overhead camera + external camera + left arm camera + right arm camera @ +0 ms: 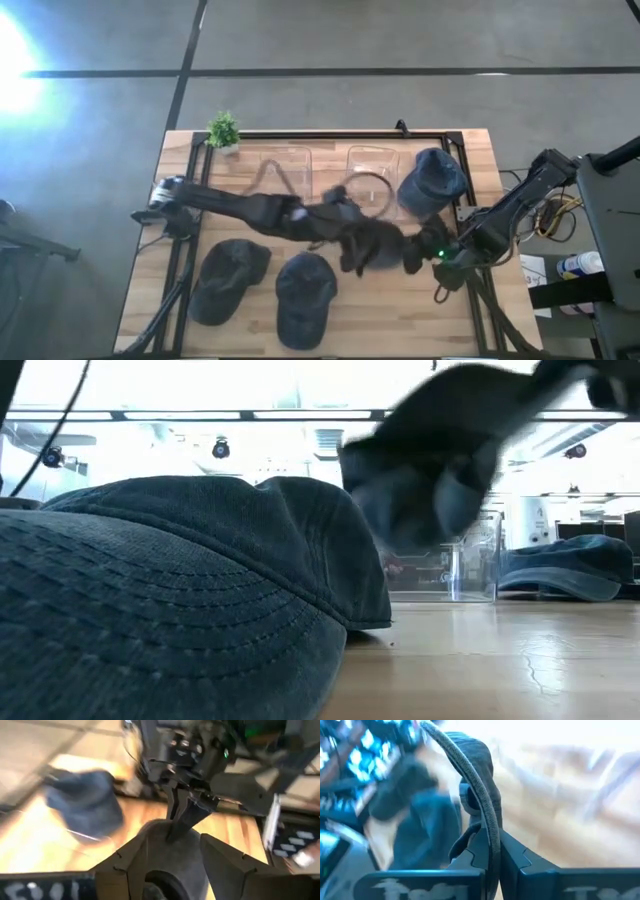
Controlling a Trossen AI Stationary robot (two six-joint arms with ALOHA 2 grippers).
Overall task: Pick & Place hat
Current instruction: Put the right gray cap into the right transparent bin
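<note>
The right gripper is clamped on the brim of a dark hat, held mid-table; the left gripper has its fingers spread around the same hat from the opposite side. Two more caps lie at the near left, and a fourth hat rests at the far right beside clear bins.
</note>
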